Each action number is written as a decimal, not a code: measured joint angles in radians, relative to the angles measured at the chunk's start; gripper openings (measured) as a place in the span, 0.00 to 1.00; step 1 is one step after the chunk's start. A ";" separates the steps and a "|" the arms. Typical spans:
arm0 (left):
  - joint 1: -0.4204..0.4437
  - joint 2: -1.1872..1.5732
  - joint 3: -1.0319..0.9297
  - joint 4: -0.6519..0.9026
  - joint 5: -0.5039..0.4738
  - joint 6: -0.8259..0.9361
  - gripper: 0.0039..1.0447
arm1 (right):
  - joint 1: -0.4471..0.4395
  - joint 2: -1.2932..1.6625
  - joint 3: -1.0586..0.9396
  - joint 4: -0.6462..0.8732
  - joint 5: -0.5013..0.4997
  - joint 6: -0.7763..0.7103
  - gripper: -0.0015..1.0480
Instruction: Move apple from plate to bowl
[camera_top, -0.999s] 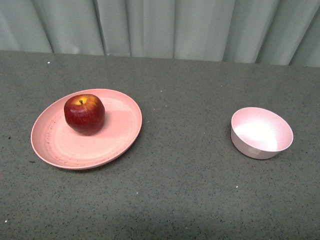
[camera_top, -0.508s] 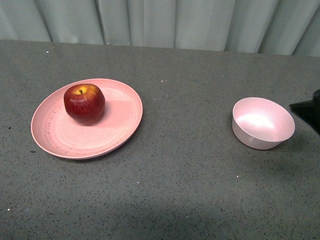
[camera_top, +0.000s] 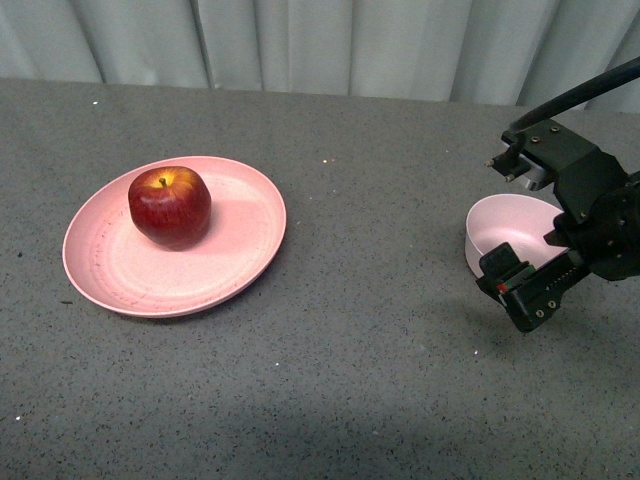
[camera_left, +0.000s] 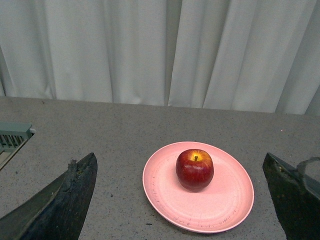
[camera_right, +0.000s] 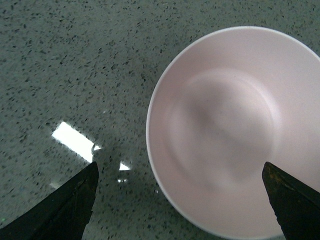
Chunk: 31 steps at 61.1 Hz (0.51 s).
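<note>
The dark red apple (camera_top: 169, 207) sits on the far part of the wide salmon-pink plate (camera_top: 150, 285) at the left of the table. The small pale pink bowl (camera_top: 497, 222) stands at the right and holds nothing. My right gripper (camera_top: 538, 282) hovers above the bowl's near side, open and empty. In the right wrist view the bowl (camera_right: 225, 125) lies below the spread right gripper (camera_right: 180, 170). My left gripper (camera_left: 179, 165) is open and empty, well short of the apple (camera_left: 194, 169) and plate (camera_left: 200, 212). It does not show in the front view.
The table (camera_top: 360, 380) is dark grey and speckled, with a pale curtain (camera_top: 300, 40) along its far edge. A grey-green slatted object (camera_left: 12, 137) sits at the table's edge in the left wrist view.
My right arm has come in from the right and now hangs over the bowl. The apple, plate and bowl have not moved.
</note>
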 joint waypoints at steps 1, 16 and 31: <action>0.000 0.000 0.000 0.000 0.000 0.000 0.94 | 0.002 0.005 0.005 -0.002 -0.001 0.000 0.91; 0.000 0.000 0.000 0.000 0.000 0.000 0.94 | 0.035 0.086 0.111 -0.065 -0.011 0.030 0.91; 0.000 0.000 0.000 0.000 0.000 0.000 0.94 | 0.039 0.111 0.144 -0.088 0.002 0.039 0.60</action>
